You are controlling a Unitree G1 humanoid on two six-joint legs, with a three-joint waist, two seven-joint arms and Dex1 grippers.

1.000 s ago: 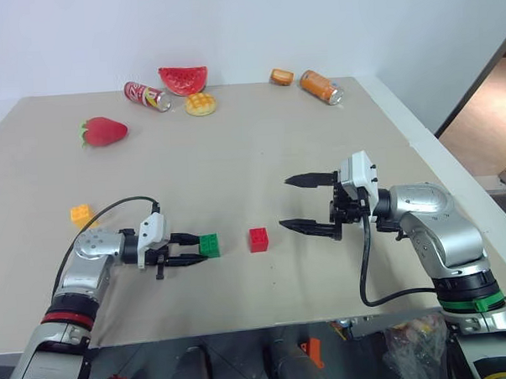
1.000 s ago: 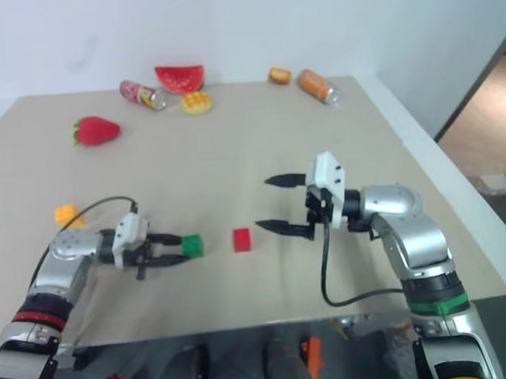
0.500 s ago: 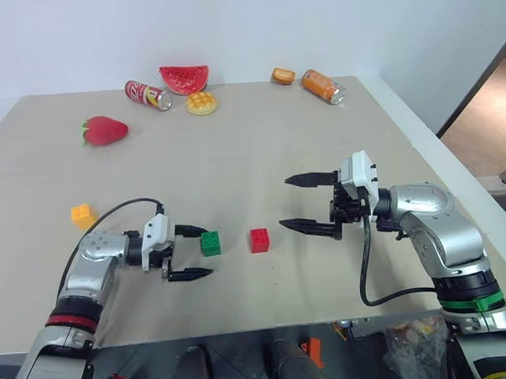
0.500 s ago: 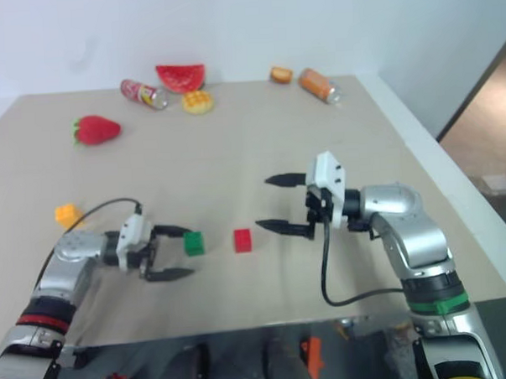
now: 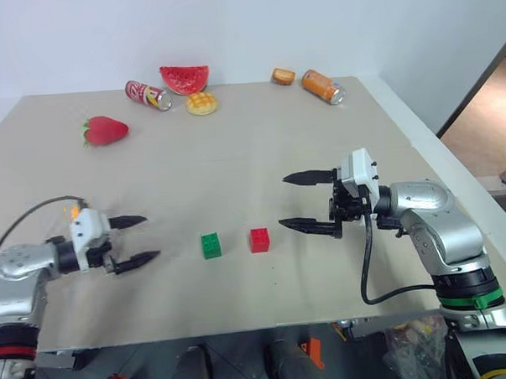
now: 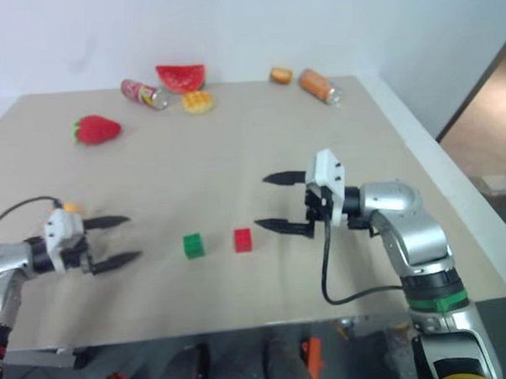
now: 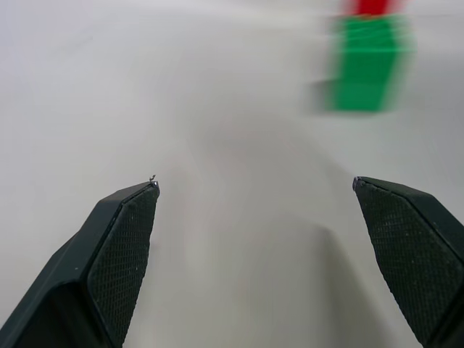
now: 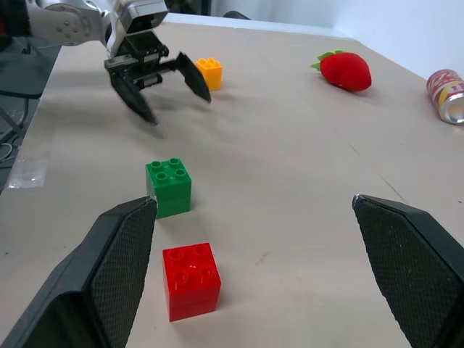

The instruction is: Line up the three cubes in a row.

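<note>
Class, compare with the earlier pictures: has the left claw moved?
Yes. The left claw has let go of the green cube and drawn back to the robot's left, away from it, toward the orange-yellow cube.

The left claw is standing wide open above the pale counter, its two black textured fingers holding nothing. Ahead of it the green cube is sitting blurred, with the red cube just showing behind it.

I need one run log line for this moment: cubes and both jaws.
green cube: beside red cube, free | orange cube: apart, behind left gripper | jaws: both open | right gripper: empty
</note>
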